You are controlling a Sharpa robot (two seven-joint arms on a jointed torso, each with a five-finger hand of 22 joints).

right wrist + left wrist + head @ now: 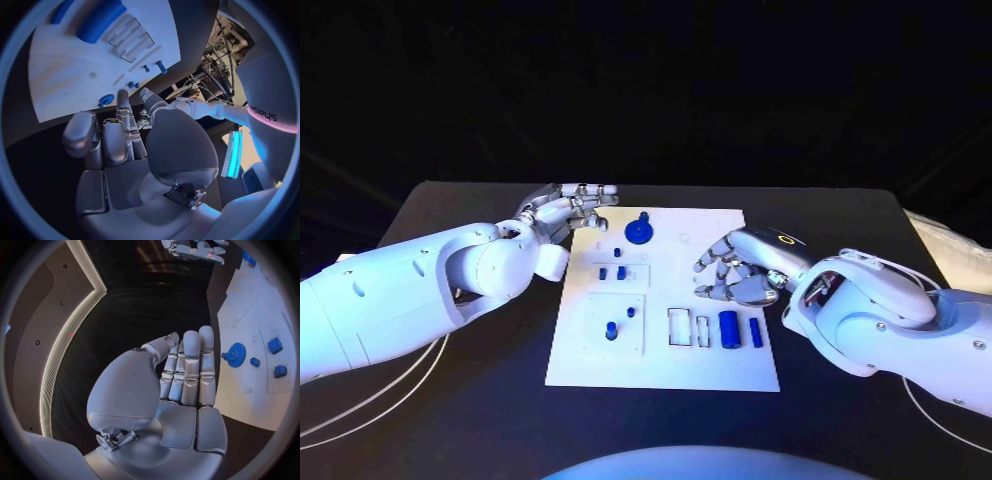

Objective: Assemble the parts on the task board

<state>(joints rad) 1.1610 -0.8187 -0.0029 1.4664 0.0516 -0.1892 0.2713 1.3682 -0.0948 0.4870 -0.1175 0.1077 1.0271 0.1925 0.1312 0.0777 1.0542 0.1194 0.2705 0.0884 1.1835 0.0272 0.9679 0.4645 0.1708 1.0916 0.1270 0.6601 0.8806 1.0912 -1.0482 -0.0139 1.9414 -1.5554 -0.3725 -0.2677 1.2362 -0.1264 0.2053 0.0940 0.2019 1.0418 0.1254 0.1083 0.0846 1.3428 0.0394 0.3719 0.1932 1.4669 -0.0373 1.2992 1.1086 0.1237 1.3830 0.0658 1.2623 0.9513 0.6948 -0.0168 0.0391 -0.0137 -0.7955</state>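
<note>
Your task board (pixel 718 372) lies in the middle of the tabletop (pixel 444 210), and neither hand has a part yet, so you look to be at the reach-and-pick step.

Your left hand (pixel 567 212) sits at the board's far left corner, fingers straight and together, grasping nothing. Just beside it stands the blue gear (pixel 639 232), near the board's far edge.

Your right hand (pixel 737 268) hovers over the board's right edge with its fingers curled inward; nothing is visible in them. Just on the near side of it lie the large blue cylinder (pixel 728 324) and the slim blue pin (pixel 756 332), beside the empty white slots (pixel 679 328). Small blue pegs (pixel 612 272) stand nearer the left side.

For the next move, I'd judge the cylinder the closest target: open the right fingers first, then come down straddling it, clear of the pin.
</note>
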